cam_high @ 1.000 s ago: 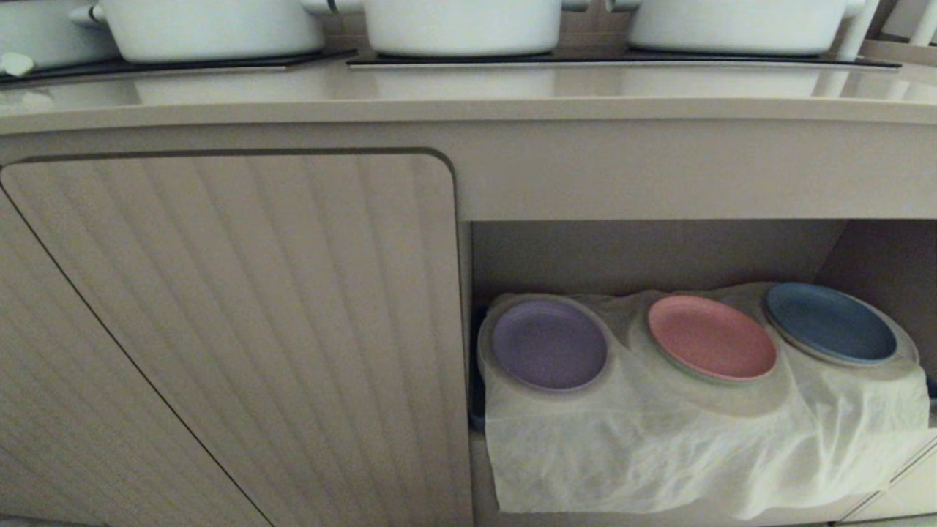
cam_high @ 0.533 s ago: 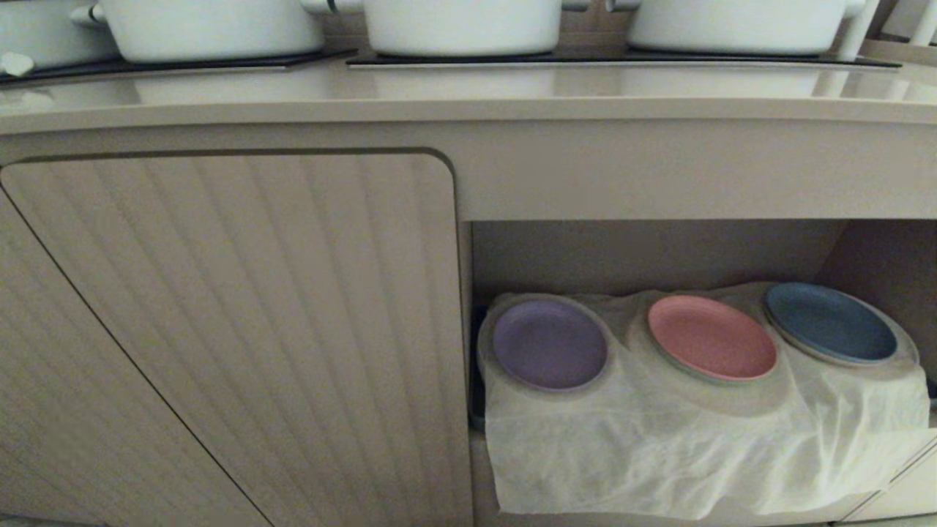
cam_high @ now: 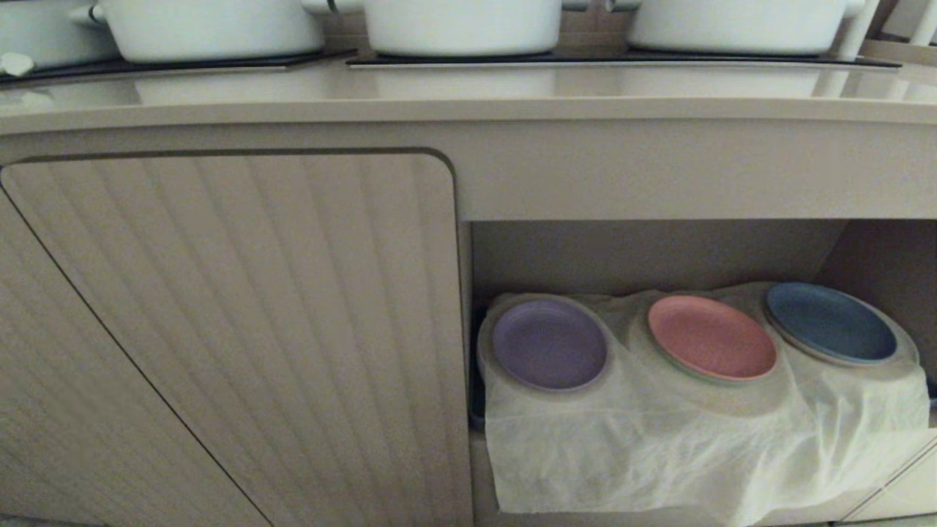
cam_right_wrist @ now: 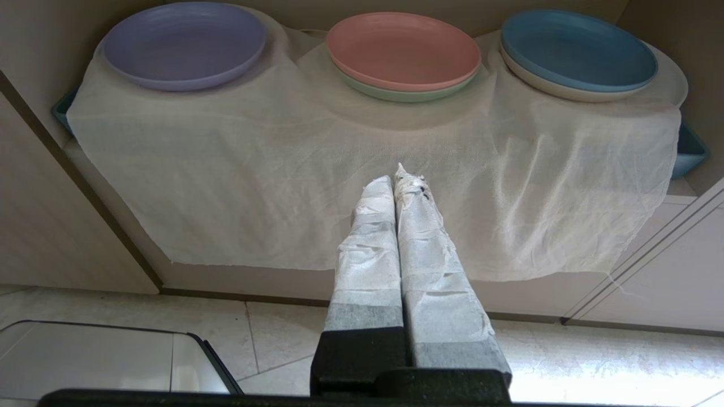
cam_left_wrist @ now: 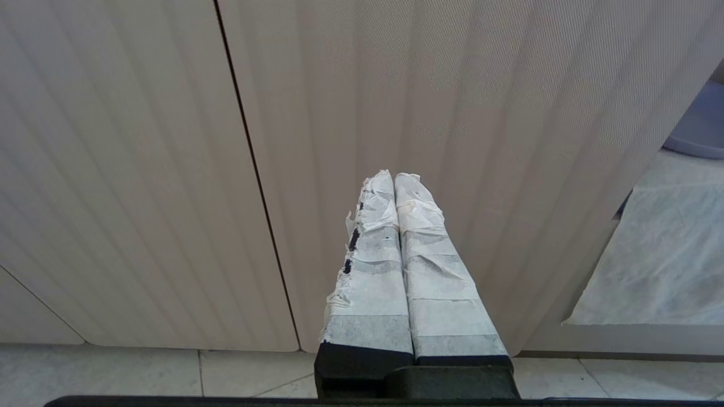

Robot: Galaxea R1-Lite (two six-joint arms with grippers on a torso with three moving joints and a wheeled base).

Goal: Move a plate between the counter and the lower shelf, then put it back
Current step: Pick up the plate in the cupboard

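The long beige counter point(cam_high: 468, 91) runs above the recessed lower shelf point(cam_high: 659, 256), where the round, shallow lilac plastic plate point(cam_high: 549, 344) sits at the left end on a wrinkled white cloth point(cam_high: 695, 454). Both tape-wrapped grippers, right gripper point(cam_right_wrist: 397, 180) before the cloth and left gripper point(cam_left_wrist: 390, 178) facing the ribbed beige cabinet door point(cam_left_wrist: 396, 85), have their jaws pressed together, holding nothing.

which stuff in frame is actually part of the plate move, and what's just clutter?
Job:
lilac plate, on the cloth in the lower shelf
counter
right gripper, shut, empty, in front of the shelf

Clutter:
pink plate
blue plate
white pots
cabinet door
left gripper, shut, facing the door
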